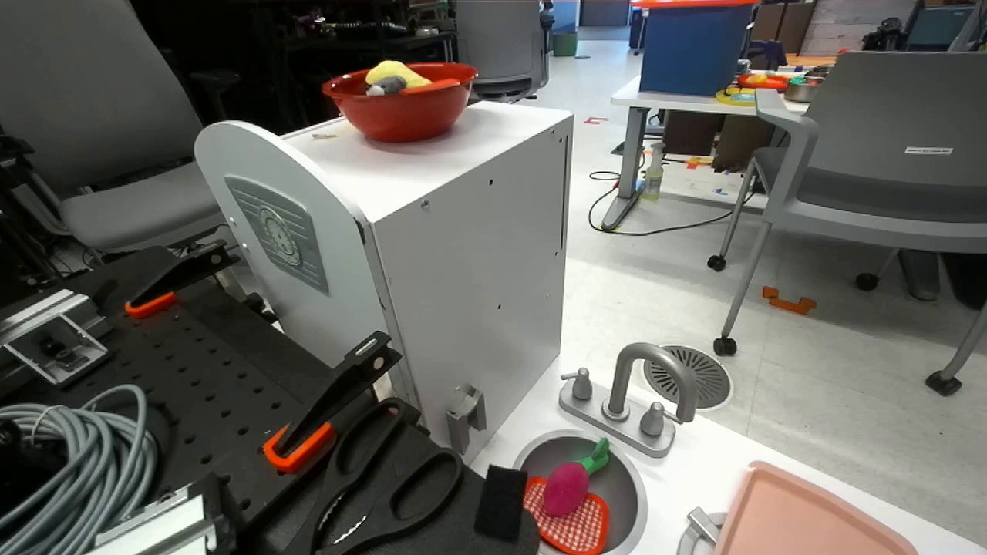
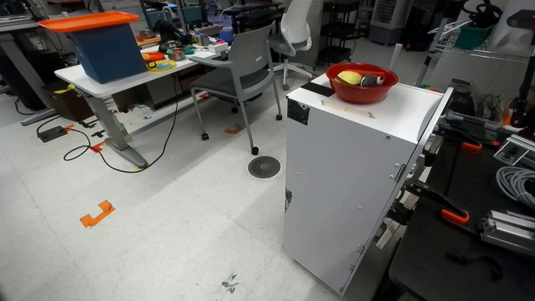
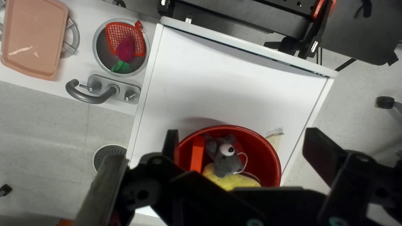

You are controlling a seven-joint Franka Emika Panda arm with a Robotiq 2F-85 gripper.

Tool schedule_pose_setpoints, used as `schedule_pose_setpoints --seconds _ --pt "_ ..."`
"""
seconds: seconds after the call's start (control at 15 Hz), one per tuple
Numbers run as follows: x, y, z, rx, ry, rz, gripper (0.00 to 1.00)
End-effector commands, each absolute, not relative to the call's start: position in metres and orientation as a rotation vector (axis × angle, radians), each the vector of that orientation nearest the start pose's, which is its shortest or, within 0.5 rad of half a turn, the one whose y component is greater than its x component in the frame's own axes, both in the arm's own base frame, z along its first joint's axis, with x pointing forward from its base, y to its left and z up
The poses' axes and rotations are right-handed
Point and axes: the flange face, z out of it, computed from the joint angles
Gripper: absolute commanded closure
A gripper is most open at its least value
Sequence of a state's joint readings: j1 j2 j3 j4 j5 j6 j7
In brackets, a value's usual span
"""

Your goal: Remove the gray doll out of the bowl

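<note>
Round red plastic bowl (image 1: 409, 119): smooth, glossy. Small rounded gray plush doll (image 3: 226, 164): matt, short pile. Yellow rounded cloth-like lump (image 3: 238, 183): finely textured, dull. Red plastic-looking mesh piece in the sink: perforated. Flat pink plastic-looking tray (image 3: 34, 37): smooth, glare streaks. White boxy panelled cabinet (image 1: 478, 231): smooth, low sheen. Gray arched faucet (image 1: 621, 378): satin; metal or plastic, cannot tell.

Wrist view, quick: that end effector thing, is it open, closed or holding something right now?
End effector: open, holding nothing; the gray doll lies in the red bowl.
</note>
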State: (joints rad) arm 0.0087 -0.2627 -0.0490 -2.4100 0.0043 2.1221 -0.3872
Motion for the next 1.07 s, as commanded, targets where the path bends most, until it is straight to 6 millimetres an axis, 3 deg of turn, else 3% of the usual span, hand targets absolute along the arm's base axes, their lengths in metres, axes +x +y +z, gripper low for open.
schedule_pose_setpoints --seconds 0.0,0.53,1.0 --pt "0.45 -0.018 0.41 -3.073 -0.538 0.034 0.0" --pt "0.456 -0.022 0.405 -3.06 -0.493 0.082 0.0" --pt "0.495 -0.042 0.385 -3.158 -0.22 0.173 0.0"
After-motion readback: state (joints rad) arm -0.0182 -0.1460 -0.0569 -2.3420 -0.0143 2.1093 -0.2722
